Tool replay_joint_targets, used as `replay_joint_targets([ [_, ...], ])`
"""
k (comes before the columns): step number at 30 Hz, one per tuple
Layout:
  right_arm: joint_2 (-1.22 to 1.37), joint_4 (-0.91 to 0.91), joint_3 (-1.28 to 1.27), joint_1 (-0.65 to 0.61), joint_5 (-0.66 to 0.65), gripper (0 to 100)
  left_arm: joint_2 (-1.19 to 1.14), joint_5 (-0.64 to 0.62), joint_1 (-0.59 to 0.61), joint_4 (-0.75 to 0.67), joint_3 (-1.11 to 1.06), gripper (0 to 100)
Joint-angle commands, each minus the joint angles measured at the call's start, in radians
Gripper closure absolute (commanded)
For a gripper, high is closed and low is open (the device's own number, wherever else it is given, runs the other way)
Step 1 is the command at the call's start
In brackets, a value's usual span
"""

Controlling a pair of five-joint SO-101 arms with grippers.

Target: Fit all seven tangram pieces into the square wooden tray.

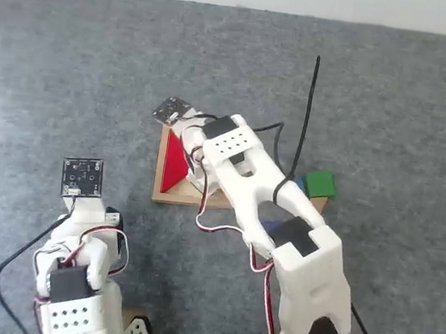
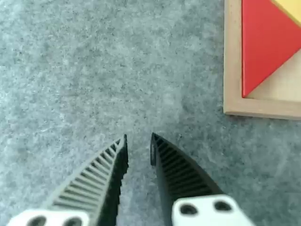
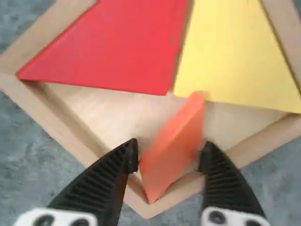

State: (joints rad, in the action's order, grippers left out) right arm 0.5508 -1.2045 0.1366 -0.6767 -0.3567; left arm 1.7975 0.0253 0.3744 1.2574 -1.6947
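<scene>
You've two of seven seated (red triangle (image 3: 117,42), yellow triangle (image 3: 230,52)); right claw (image 3: 170,147) pinches tilted orange piece (image 3: 181,127) over tray (image 2: 233,56) corner, left claw (image 2: 138,138) slightly spread, empty; green piece (image 1: 319,183) outside.

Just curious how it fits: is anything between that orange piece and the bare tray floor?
Nothing visible. The orange piece, in the right end effector, tilts over bare wood of the tray, beside the red triangle.

One wooden tray (image 2: 230,70), two arms (image 1: 77,296) (image 1: 306,283), one red triangle (image 3: 117,42), one yellow triangle (image 3: 230,52), one orange piece (image 3: 174,146) and one green piece (image 1: 319,183) are counted.
</scene>
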Motion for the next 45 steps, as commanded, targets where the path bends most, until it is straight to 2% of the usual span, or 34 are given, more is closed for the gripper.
replay_joint_targets([
  [1,-0.025,0.004,0.018,0.002,0.003,93.9,0.018,0.002,0.006,0.003,0.012,92],
  [9,-0.122,-0.028,0.015,0.004,0.006,93.2,0.018,0.002,0.006,0.003,0.012,92],
  [17,-0.143,-0.021,0.020,0.108,0.009,93.0,0.018,0.002,0.006,0.003,0.012,92],
  [23,-0.148,-0.016,0.025,0.124,0.012,93.3,0.018,0.002,0.006,0.003,0.012,92],
  [30,-0.209,0.004,0.025,0.213,0.189,93.5,0.018,0.002,0.006,0.003,0.012,92],
  [33,-0.197,0.025,0.025,0.211,0.253,93.4,0.018,0.002,0.006,0.003,0.012,92],
  [42,-0.163,0.088,0.026,0.136,0.284,93.4,0.018,0.002,0.006,0.003,0.012,92],
  [45,-0.163,0.081,0.026,0.142,0.338,93.3,0.018,0.002,0.006,0.003,0.012,92],
])
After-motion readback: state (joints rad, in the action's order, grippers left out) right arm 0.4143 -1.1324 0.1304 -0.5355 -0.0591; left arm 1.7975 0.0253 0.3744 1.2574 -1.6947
